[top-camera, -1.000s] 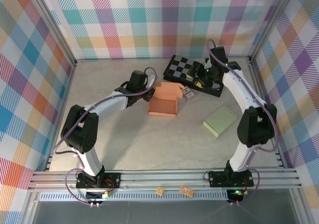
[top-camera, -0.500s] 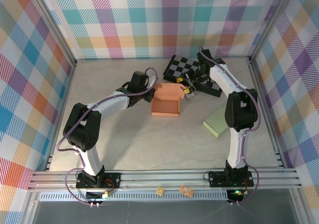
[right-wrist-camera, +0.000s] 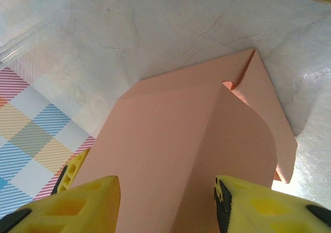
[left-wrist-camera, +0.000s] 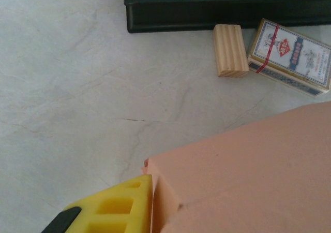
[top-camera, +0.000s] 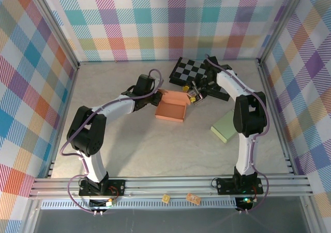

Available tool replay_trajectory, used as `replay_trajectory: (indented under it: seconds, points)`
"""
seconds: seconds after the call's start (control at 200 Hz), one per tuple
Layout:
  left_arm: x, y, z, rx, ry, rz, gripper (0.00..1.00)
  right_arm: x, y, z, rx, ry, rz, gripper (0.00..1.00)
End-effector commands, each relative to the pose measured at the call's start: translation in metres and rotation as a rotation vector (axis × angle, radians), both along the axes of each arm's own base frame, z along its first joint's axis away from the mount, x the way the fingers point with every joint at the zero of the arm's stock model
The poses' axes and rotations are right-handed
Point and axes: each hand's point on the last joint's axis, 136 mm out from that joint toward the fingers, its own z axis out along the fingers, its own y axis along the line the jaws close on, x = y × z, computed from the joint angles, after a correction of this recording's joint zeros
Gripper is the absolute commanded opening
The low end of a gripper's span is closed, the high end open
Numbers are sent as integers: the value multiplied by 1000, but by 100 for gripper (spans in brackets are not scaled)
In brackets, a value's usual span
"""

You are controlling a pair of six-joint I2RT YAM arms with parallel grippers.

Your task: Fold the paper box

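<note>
**Mia:** Top external view first. What is the room like?

**Ben:** The bench [top-camera: 129, 145] is grey, like stone. The walls [top-camera: 31, 62] have bright checks in many colours.

**Mia:** Where is the paper box?

**Ben:** The paper box [top-camera: 170, 111] sits in the middle of the bench, open side up. Its long side runs left to right, turned a bit. Its flap stands up on the far side, toward the chessboard [top-camera: 192, 71].

**Mia:** And the fingers?

**Ben:** One of the left fingers [left-wrist-camera: 114, 209] touches the box's edge. I cannot tell if they are open or closed. The right fingers [right-wrist-camera: 258, 207] stand apart, with the flap between them.

**Mia:** Count the things!

**Ben:** One box, one chessboard, one wooden block [left-wrist-camera: 231, 50], one pack of cards [left-wrist-camera: 289, 57], and one green pad [top-camera: 227, 126] far right.
</note>
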Motion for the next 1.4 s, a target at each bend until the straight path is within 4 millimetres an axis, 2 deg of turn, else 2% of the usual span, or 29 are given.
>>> replay_trajectory:
  seconds: [0.0, 0.235, 0.635, 0.77, 0.995, 1.395]
  points:
    - [8, -7, 14, -112, 8, 51, 20, -6, 9, 19, 42, -20, 11, 51]
    - [6, -13, 22, -173, 49, 91, 19, -3, 14, 21, 62, -25, 2, 49]
    - [4, -21, 17, -225, 84, 118, 16, -6, 22, 17, 93, -20, 16, 44]
    - [-2, -22, 7, -248, 86, 109, 17, -12, 22, 12, 71, -29, 49, 43]
    - [-12, -22, 2, -301, 90, 111, 19, -20, 19, 6, 41, -74, 80, 36]
    - [-35, -13, -8, -323, 169, 155, 27, -39, 26, -6, -47, -117, 161, 34]
